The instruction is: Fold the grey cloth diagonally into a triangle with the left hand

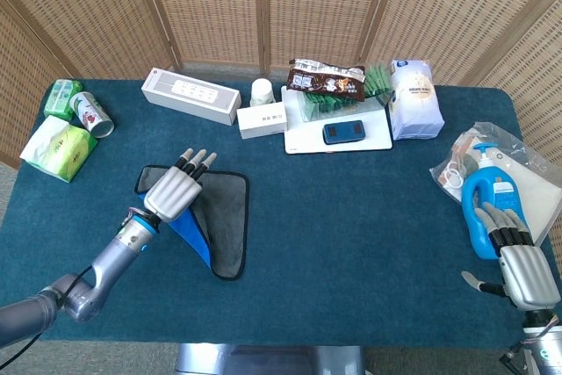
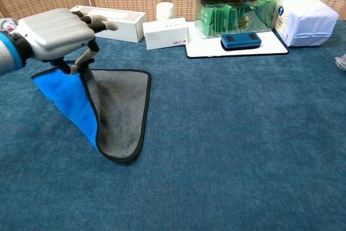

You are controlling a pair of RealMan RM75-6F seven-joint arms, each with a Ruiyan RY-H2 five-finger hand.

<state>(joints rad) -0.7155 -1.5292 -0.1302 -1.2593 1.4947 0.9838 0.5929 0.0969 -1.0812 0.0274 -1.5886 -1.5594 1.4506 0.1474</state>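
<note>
The grey cloth (image 1: 226, 212) (image 2: 121, 106), black-edged with a blue underside, lies on the blue table left of centre. My left hand (image 1: 175, 191) (image 2: 57, 31) pinches its near-left corner and holds it lifted, so the blue underside (image 2: 73, 101) faces out and that part stands up over the grey part. The cloth's right and near portions still lie flat. My right hand (image 1: 520, 263) hovers open over the table's right edge, holding nothing, beside a blue bottle (image 1: 486, 204). It does not show in the chest view.
Along the back stand a long white box (image 1: 190, 95), a small white box (image 1: 261, 119), a white cup (image 1: 262, 90), a white tray (image 1: 380, 138) with a dark phone, green packets and snack bag, and a white sack (image 1: 412, 98). Tissue pack and can sit far left.
</note>
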